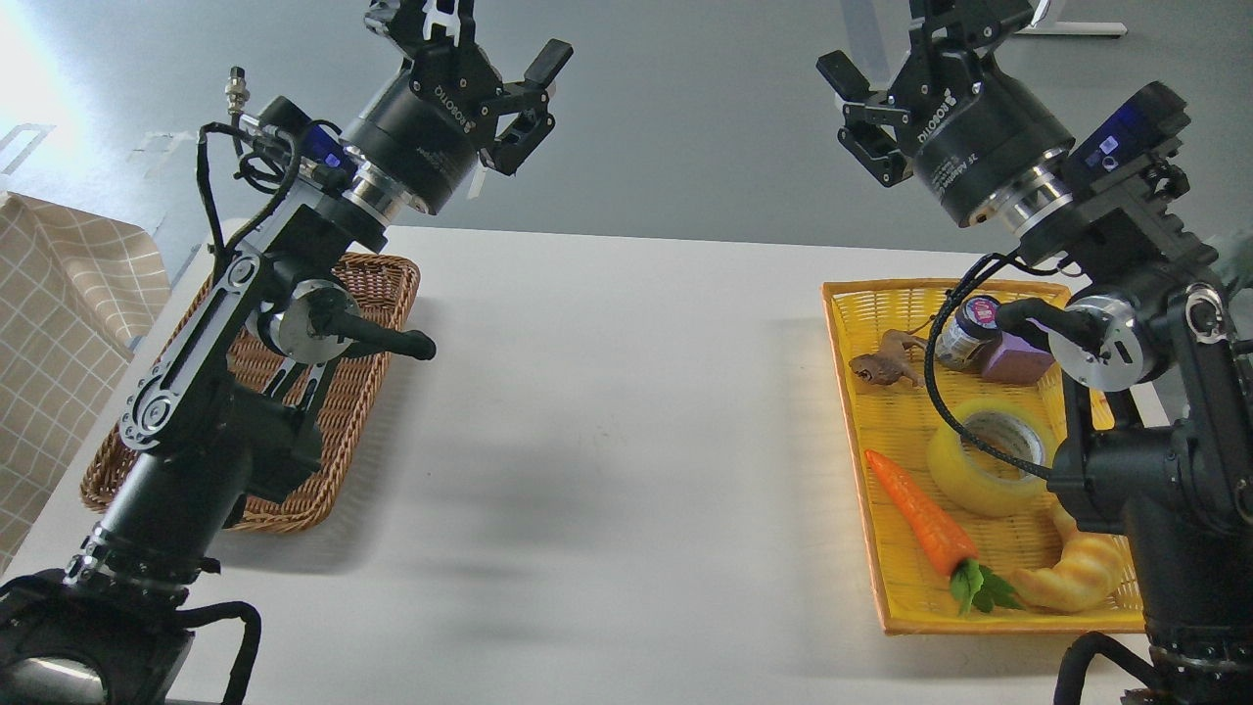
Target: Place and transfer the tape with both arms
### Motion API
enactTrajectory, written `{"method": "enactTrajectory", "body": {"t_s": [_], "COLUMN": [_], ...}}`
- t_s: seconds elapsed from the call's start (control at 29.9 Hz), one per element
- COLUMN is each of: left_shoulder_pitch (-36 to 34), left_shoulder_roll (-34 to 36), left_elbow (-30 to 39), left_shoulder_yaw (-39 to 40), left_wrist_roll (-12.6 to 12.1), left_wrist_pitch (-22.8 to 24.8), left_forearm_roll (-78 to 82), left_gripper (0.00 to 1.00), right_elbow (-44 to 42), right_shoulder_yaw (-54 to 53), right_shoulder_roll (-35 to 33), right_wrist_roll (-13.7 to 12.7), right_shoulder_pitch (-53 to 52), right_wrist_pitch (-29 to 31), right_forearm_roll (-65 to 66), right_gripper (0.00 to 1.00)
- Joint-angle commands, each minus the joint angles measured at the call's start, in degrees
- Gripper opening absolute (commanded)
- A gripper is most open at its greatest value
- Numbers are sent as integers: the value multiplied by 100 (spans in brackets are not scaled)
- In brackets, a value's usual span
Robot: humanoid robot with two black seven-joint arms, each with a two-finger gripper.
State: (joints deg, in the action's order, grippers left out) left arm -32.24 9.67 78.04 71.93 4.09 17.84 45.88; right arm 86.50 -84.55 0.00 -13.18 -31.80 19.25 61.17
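Head view, ROBOTIQ lettering on left hand (494, 59) and right hand (876, 73), both released, tape (989, 455) in yellow tray (852, 294)

Tape (987, 458): wide roll of translucent yellow packing tape with a grey-white core, at the right of the frame, lying flat with its core opening facing up. A black cable crosses its top. Left arm (225, 392): black, jointed, silver joint disc, rising from lower left; its gripper (509, 59) at upper left, fingers spread, empty. Right arm (1165, 392): same build, rising from lower right; its gripper (861, 69) at upper right, partly cut by the frame edge, empty.
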Motion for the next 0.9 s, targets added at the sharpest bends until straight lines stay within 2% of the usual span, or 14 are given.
{"method": "enactTrajectory", "body": {"t_s": [0.0, 0.6, 0.7, 0.8, 0.87], "left_shoulder_pitch": [25, 78, 104, 157, 183], "left_shoulder_roll": [8, 26, 35, 26, 17], "left_elbow": [-8, -8, -17, -8, -17], "left_shoulder_yaw": [-22, 5, -22, -22, -13], "left_wrist_roll": [-14, 12, 4, 4, 4], "left_wrist_pitch": [9, -44, -44, -26, -26], "left_forearm_roll": [0, 8, 0, 8, 0], "left_gripper": [98, 98, 98, 98, 98], "right_elbow": [16, 7, 16, 7, -10], "right_shoulder_yaw": [9, 9, 0, 9, 9], "right_shoulder_roll": [0, 0, 0, 0, 0], "right_wrist_roll": [0, 18, 149, 482, 562], "right_shoulder_pitch": [33, -2, 25, 25, 25], "right_wrist_pitch": [0, 9, 35, 79, 88], "right_forearm_roll": [0, 0, 0, 0, 0], "right_gripper": [100, 100, 100, 100, 100]}}
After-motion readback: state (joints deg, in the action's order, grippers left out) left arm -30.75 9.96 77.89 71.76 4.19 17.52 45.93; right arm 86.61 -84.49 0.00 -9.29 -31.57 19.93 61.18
